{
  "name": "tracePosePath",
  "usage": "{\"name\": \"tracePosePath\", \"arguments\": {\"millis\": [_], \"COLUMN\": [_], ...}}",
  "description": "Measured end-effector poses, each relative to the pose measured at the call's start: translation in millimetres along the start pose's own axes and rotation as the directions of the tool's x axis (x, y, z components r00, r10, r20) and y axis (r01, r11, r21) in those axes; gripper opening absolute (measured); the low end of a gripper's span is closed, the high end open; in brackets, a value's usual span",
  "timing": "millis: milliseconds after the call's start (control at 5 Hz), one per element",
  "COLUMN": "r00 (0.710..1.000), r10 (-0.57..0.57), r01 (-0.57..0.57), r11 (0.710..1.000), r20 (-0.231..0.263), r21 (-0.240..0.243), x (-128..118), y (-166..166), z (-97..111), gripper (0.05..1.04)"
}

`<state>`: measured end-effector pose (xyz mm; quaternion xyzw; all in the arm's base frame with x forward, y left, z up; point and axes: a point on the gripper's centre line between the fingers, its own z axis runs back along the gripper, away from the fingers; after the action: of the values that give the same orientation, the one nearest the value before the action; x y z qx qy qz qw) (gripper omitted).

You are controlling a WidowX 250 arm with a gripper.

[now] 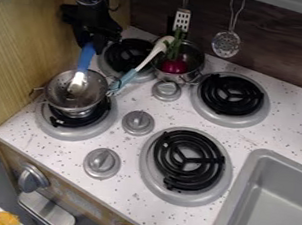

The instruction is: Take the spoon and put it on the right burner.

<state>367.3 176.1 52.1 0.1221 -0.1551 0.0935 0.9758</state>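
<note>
A blue-handled spoon (86, 58), its metal bowl shining, slants down over a metal pot (97, 88), its handle clamped in the black gripper (93, 43), which hides the top end; whether spoon touches pot is unclear. Around them: four burners (164, 156), one partly covered by that pot; a second pot (177, 79); three countertop knobs (138, 123); two hanging utensils (226, 43); one sink (239, 203), cut off.

Four burners (214, 93) are counted on the counter (272, 138). Five knobs are recorded: three top knobs (138, 123), two front knobs (33, 177). Two metal pots (61, 88) are tallied; two hanging utensils (226, 43) are noted. Single items logged: one blue-handled spoon (86, 58), one white-headed utensil (149, 59), one red vegetable (174, 66), one sink (272, 206).
</note>
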Motion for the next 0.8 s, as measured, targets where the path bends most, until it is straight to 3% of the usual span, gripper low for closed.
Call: {"name": "tracePosePath", "arguments": {"millis": [400,600,800], "r00": [0.998,0.995,0.997], "r10": [-0.054,-0.100,-0.067], "r01": [0.054,0.100,0.068], "r11": [0.999,0.995,0.998], "r20": [0.018,-0.026,-0.034], "r21": [0.006,0.009,0.013], "x": [22,26,24], "y": [-27,-49,-75], "z": [29,43,59], "gripper": [0.435,0.435,0.435]}}
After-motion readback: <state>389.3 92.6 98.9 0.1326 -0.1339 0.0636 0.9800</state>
